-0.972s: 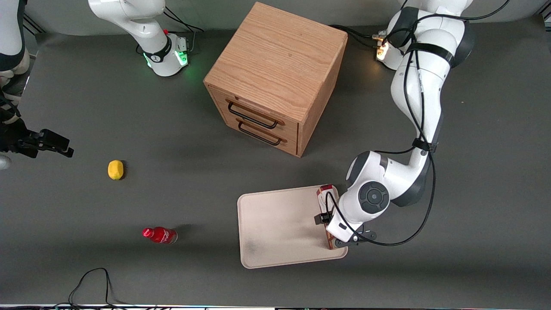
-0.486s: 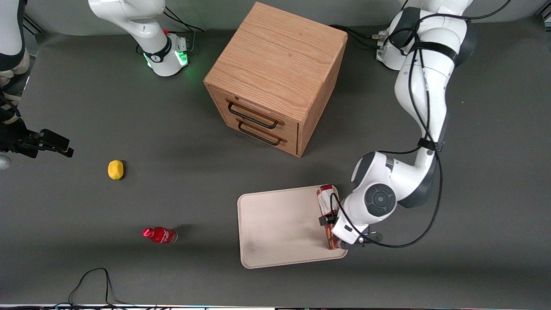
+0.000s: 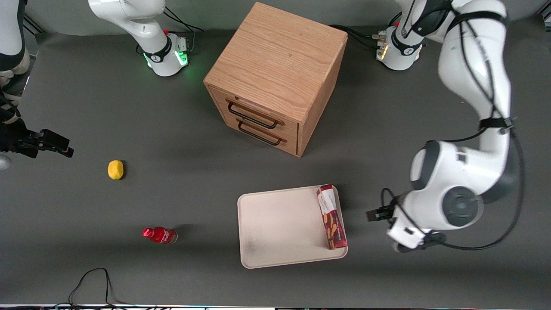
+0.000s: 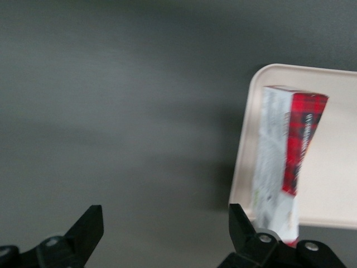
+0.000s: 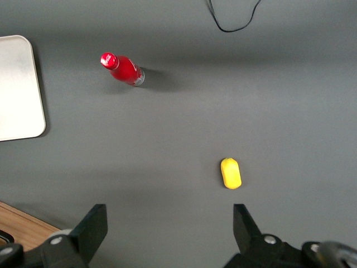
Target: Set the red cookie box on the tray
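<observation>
From the front, the slim red cookie box (image 3: 331, 216) is lying flat in the smooth cream tray (image 3: 280, 228), along the rim toward the working arm's end of the table. The gripper (image 3: 389, 226) is hanging above bare grey table just beside the tray.

From the left wrist, the gripper's (image 4: 162, 240) black fingers (image 4: 83, 229) are standing wide apart, gripping nothing, with the cardboard box (image 4: 287, 167) resting inside the tray's (image 4: 334, 151) rounded rim.

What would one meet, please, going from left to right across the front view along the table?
Lemon → red bottle → wooden drawer cabinet → tray → red cookie box on the tray → open pincer above the bare table.
</observation>
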Controlling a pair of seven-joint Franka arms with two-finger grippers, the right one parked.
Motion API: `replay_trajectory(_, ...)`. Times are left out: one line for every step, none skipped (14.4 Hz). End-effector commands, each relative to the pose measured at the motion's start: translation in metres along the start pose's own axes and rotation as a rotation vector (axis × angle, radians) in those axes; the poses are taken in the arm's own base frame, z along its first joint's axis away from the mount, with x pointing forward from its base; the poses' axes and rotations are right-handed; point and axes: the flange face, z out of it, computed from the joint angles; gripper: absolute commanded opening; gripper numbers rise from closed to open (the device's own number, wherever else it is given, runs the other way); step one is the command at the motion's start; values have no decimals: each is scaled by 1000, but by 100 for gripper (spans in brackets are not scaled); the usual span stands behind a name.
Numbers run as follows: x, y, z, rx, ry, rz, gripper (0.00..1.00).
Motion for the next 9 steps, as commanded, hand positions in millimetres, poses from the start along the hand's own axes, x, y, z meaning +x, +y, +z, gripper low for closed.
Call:
replay_trajectory(-25, -65, -30, 10, -13, 10, 100)
replay_trajectory(-36, -77, -34, 17, -3, 15, 100)
replay_trajectory(-45, -91, -38, 28, 3, 47, 100)
replay_trajectory(-50, -104, -43, 39, -1, 82, 100)
replay_trajectory(-56, -112, -47, 45, -9, 105, 100)
replay_trajectory(-57, -135, -58, 43, -6, 80, 100)
replay_trajectory(-62, -147, -65, 45, -3, 81, 100)
replay_trajectory(-66, -161, -69, 46, -1, 103, 100)
replay_trajectory(-70, -180, -74, 47, -3, 93, 100)
